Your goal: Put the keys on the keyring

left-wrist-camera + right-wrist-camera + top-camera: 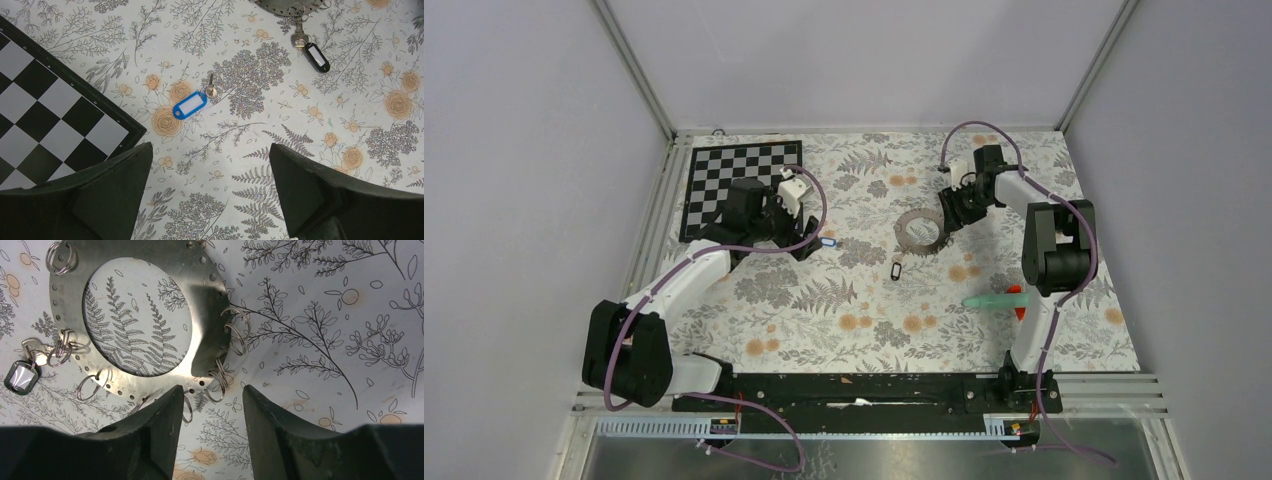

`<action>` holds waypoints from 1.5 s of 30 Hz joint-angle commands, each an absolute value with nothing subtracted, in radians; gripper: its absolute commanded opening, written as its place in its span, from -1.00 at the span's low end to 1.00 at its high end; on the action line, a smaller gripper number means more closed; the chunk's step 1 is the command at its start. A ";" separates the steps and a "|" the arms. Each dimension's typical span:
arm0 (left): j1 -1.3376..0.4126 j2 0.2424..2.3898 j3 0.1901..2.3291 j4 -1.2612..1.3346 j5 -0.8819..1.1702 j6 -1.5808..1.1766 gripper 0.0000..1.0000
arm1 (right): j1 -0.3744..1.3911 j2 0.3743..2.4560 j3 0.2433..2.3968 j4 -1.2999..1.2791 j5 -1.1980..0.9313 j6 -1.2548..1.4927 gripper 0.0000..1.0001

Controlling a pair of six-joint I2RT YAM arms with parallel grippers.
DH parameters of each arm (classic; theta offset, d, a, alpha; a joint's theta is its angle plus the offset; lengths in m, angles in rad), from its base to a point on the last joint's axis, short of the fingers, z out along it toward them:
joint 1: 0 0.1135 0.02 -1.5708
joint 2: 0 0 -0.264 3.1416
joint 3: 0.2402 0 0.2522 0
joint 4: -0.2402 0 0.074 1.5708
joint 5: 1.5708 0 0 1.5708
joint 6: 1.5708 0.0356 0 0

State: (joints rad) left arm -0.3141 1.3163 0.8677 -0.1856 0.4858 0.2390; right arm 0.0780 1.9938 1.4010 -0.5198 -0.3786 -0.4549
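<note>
Jaws on the left arm hang released, those on the right are closing; the blue-tagged key (190,106) lies loose mid-frame in the left wrist view, the black-tagged key (316,56) upper right against the keyring (207,315); I fear the flat key skidding over the tabletop (350,165), and the unheld keyring sliding.

Keyring (210,315) mid-table; one key (317,56) just in front of it, other key (190,105) left

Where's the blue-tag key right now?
Top view: the blue-tag key lies loose left of centre, just right of the left gripper, between the chequered board and the keyring.
</note>
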 commanded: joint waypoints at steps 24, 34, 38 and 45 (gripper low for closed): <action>-0.333 1.283 0.855 -0.137 0.471 0.264 0.98 | 0.083 2.038 1.435 -0.584 -0.381 -0.520 -0.15; -0.334 1.281 0.853 -0.138 0.471 0.268 0.98 | 0.083 2.047 1.428 -0.591 -0.385 -0.521 -0.27; -0.336 1.281 0.854 -0.138 0.470 0.271 0.98 | 0.083 2.039 1.432 -0.589 -0.385 -0.520 -0.41; -0.342 1.288 0.863 -0.137 0.469 0.292 0.98 | 0.083 1.995 1.446 -0.605 -0.389 -0.519 -0.83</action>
